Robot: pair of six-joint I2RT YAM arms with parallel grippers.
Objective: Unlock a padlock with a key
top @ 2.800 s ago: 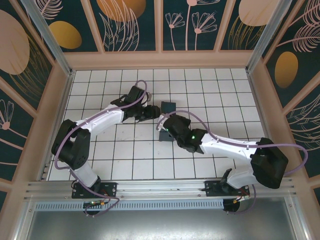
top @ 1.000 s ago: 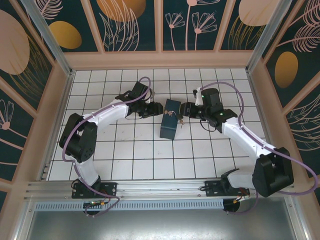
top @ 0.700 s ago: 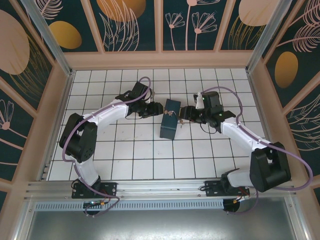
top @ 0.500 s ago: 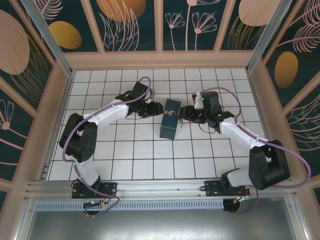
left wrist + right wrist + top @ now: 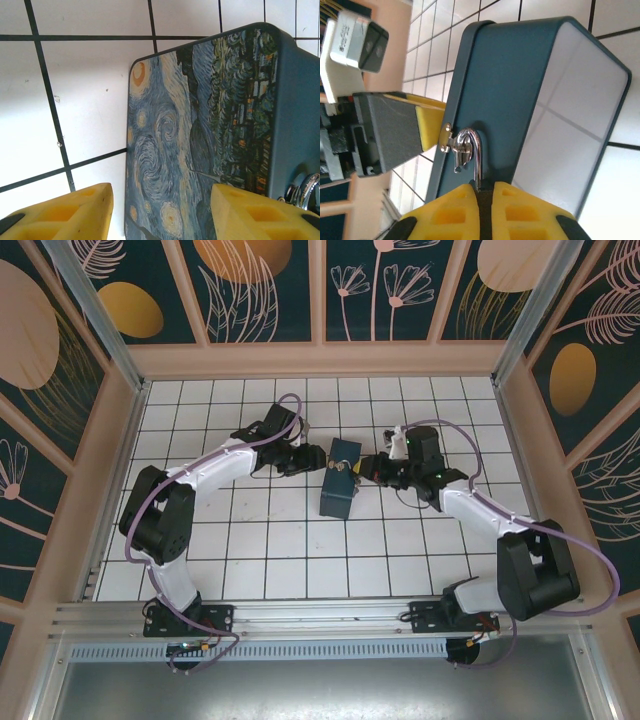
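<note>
Padlock [image 5: 479, 160] on tin [image 5: 510, 90]; right jaws pinch it (left jaws open).

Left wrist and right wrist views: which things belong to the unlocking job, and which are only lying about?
Job: small padlock with silver metal shackle; blue rectangular Starry Night tin bearing it; right hand, shut on the padlock; left hand, open beside the tin.
Just there: white table with black grid lines.
</note>
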